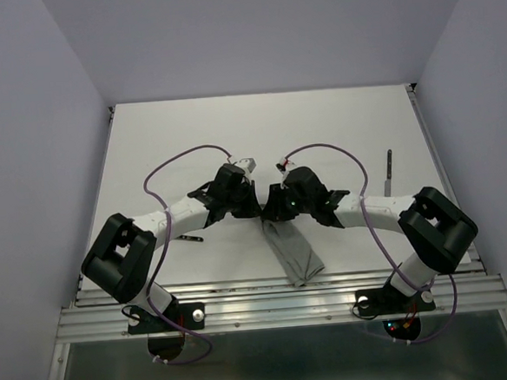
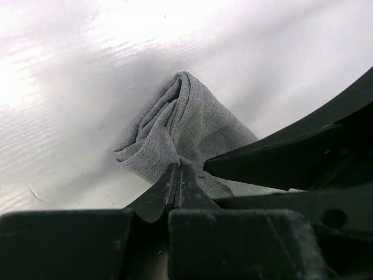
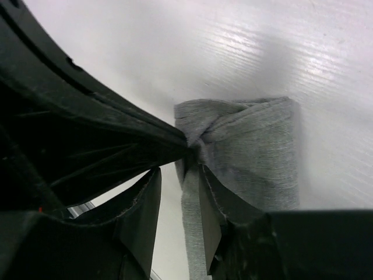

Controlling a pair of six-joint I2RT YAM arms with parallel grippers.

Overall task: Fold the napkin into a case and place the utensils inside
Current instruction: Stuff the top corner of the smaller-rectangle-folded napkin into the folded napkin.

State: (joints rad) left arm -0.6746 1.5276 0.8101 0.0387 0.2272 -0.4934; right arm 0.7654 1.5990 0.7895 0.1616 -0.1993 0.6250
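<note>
Across most of the overhead view spreads the white table (image 1: 258, 129). The left arm (image 1: 173, 217) and right arm (image 1: 381, 207) reach in from the bottom edge and meet at centre. Just below centre lies the napkin (image 1: 295, 255), folded into a narrow grey strip slanting toward the lower right. At its upper end the left gripper (image 2: 176, 170) is clenched on a bunched fold of the cloth. Beside it, the right gripper (image 3: 179, 175) stands released, jaws parted, with a band of cloth running between them. One utensil (image 1: 389, 167) lies right of centre, well apart from the napkin. A second utensil (image 1: 190, 239) lies at left, partly under the left arm.
</note>
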